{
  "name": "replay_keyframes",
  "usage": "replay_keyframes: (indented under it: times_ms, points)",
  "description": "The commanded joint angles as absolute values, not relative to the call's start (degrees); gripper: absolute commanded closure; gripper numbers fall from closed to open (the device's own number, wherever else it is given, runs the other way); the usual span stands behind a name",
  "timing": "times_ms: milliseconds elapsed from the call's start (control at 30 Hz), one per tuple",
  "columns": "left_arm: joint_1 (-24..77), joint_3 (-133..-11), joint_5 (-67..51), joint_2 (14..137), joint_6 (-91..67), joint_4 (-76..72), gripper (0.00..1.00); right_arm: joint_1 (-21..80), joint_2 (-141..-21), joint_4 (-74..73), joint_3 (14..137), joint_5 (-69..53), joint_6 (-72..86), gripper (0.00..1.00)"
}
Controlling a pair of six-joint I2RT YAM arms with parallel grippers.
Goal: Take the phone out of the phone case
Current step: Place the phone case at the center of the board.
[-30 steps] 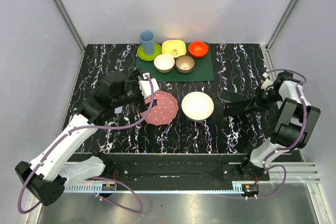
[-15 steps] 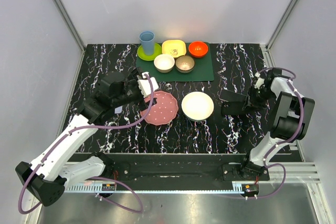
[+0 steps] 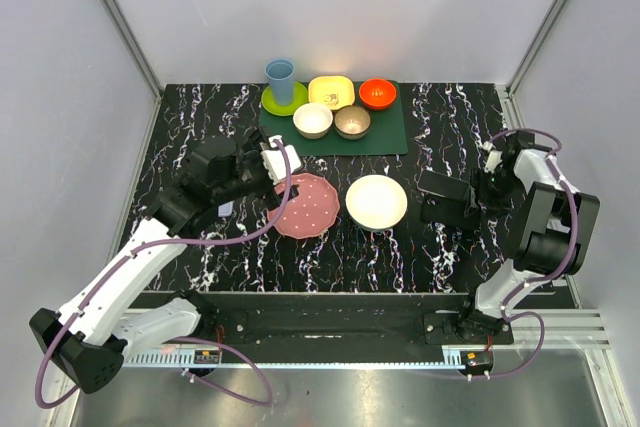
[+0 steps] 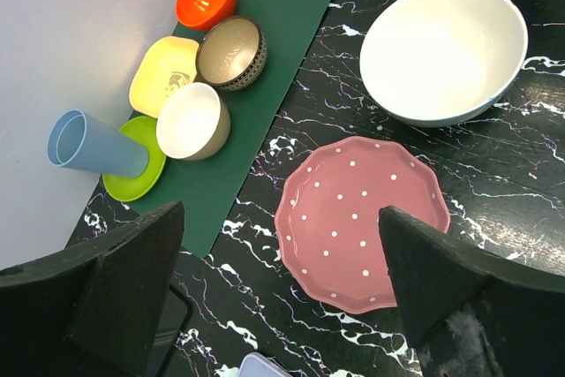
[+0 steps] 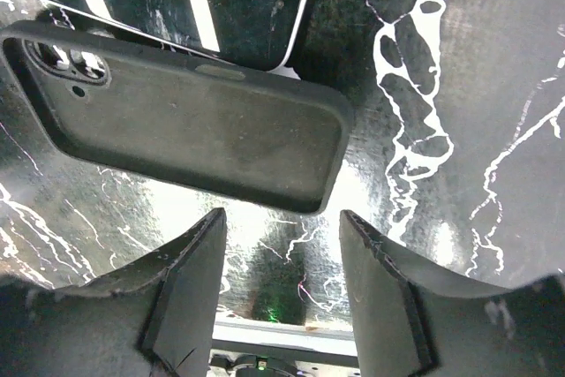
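We see a table (image 5: pixel 459 86) of glossy black marble look, mirroring light. The phone case (image 5: pixel 194 125) is matt, faintly dusty, like soft plastic; the phone (image 5: pixel 238 6) has a glossy screen. The pink plate (image 4: pixel 362 222) shines like glazed ceramic; the green mat (image 4: pixel 282 77) is matt.

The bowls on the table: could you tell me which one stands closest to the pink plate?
The large white bowl, just beside the pink plate; the cream bowl, brown bowl and orange bowl cluster farther back by the green mat.

phone (image 5: pixel 238 6): cut off by top edge, partly under black case (image 5: pixel 185 121) | lavender thing (image 4: pixel 261 365): cut off at bottom edge
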State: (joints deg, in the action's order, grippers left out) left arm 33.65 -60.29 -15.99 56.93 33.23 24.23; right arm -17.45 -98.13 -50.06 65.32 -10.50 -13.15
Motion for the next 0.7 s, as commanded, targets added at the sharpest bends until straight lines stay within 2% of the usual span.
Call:
replay_keyframes:
  times_ms: [0,267,533,667]
  points:
    - [33.22,-59.85,-15.73,55.55,31.99,20.57,0.01,-16.96,-92.99,-52.64,66.53,-8.61,-14.85,0.4]
    - [32.96,-59.41,-16.0,55.46,31.55,19.69,0.01,-16.61,-90.53,-53.18,70.57,-9.23,-13.63,0.39]
    - [32.78,-59.24,-15.82,55.11,31.64,19.69,0.01,-15.12,-98.08,-48.61,76.11,-12.47,-6.51,0.39]
    - [32.78,-58.71,-15.65,55.02,31.99,19.42,0.01,-9.34,-100.98,-45.71,76.46,-10.21,-5.71,0.38]
